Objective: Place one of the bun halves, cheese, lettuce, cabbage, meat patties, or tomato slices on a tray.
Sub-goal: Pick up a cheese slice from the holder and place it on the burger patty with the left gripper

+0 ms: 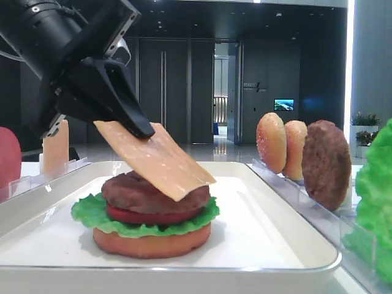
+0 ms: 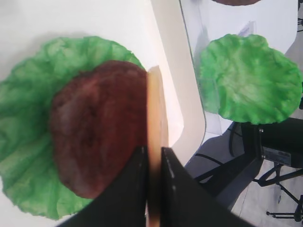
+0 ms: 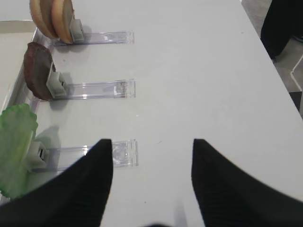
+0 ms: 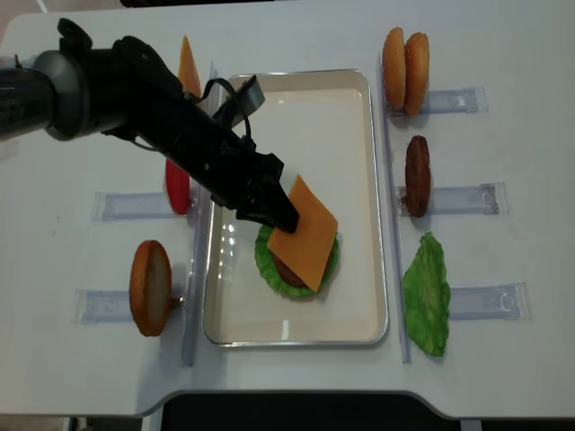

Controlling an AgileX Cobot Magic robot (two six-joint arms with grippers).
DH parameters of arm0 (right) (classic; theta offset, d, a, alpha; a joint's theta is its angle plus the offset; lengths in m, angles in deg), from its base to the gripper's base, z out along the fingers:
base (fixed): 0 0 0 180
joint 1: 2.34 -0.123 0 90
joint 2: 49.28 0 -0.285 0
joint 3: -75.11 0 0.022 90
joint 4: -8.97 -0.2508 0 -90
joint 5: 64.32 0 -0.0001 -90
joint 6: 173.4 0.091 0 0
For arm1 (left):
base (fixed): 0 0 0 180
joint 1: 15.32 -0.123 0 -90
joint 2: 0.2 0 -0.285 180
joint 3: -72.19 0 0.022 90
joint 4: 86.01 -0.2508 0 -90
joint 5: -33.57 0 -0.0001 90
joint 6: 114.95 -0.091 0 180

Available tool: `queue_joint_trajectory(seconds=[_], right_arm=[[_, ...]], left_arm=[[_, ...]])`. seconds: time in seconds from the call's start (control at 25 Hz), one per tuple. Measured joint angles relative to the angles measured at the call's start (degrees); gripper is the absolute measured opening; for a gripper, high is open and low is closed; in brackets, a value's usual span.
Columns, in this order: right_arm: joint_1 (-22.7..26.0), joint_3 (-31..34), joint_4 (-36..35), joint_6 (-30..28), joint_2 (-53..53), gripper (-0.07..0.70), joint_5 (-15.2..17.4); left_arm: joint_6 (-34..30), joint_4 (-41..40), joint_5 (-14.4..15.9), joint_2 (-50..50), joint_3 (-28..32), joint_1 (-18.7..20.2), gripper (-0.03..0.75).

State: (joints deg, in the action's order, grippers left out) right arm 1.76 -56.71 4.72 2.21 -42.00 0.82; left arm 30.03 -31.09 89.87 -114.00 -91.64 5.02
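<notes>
**A:** What does the low exterior view give?

**B:** The left gripper [image 1: 139, 127] comes down from the upper left, its black jaws clamped on the upper corner of the cheese [image 1: 160, 160]. The slice hangs tilted, sloping down to the right, with its lower part against the top of the meat patty [image 1: 153, 192]. That patty sits on a tomato slice [image 1: 150, 216], lettuce [image 1: 144, 220] and a bun half [image 1: 152, 241], all stacked on the white tray [image 1: 269, 245].

**A:** And the right wrist view?

**B:** The right gripper [image 3: 152, 163] stands with its two dark fingers spread wide apart, nothing between them, above the bare table [image 3: 199, 71]. To its left, clear racks [image 3: 102, 89] carry two buns, a patty and a lettuce leaf.

**A:** The left wrist view?

**B:** The cheese shows edge-on as a thin pale strip running up from between the closed jaws. The patty lies just left of it on the lettuce, and the tray rim runs to the right.

**A:** From overhead?

**B:** The left arm reaches across from the far left over the tray. The cheese extends right and nearward from the fingertips, covering most of the stack in the tray's middle. The right gripper is out of frame there.
</notes>
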Motion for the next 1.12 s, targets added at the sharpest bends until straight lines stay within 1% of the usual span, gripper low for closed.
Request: queue_joint_trajectory(seconds=[0.48, 0.56, 0.6, 0.8, 0.88, 0.96, 1.12], right_arm=[[0.0, 0.0, 0.0, 0.0, 0.0, 0.363, 0.0], [0.0, 0.0, 0.0, 0.0, 0.0, 0.363, 0.0], [0.0, 0.0, 0.0, 0.0, 0.0, 0.363, 0.0], [0.0, 0.0, 0.0, 0.0, 0.0, 0.363, 0.0], [0.0, 0.0, 0.0, 0.0, 0.0, 0.363, 0.0], [0.0, 0.0, 0.0, 0.0, 0.0, 0.363, 0.0], [0.0, 0.0, 0.0, 0.0, 0.0, 0.363, 0.0]], left_arm=[[1.3, -0.7, -1.1, 0.0, 0.0, 0.0, 0.046], [1.7, -0.7, -1.3, 0.0, 0.0, 0.0, 0.078], [2.1, -0.7, -1.5, 0.0, 0.0, 0.0, 0.109], [3.1, -1.1, -1.7, 0.0, 0.0, 0.0, 0.316], [3.9, -1.8, -1.7, 0.0, 0.0, 0.0, 0.368], [4.5, -2.6, -1.7, 0.0, 0.0, 0.0, 0.392], [6.6, -5.1, -1.7, 0.8, -0.1, 0.0, 0.405]])
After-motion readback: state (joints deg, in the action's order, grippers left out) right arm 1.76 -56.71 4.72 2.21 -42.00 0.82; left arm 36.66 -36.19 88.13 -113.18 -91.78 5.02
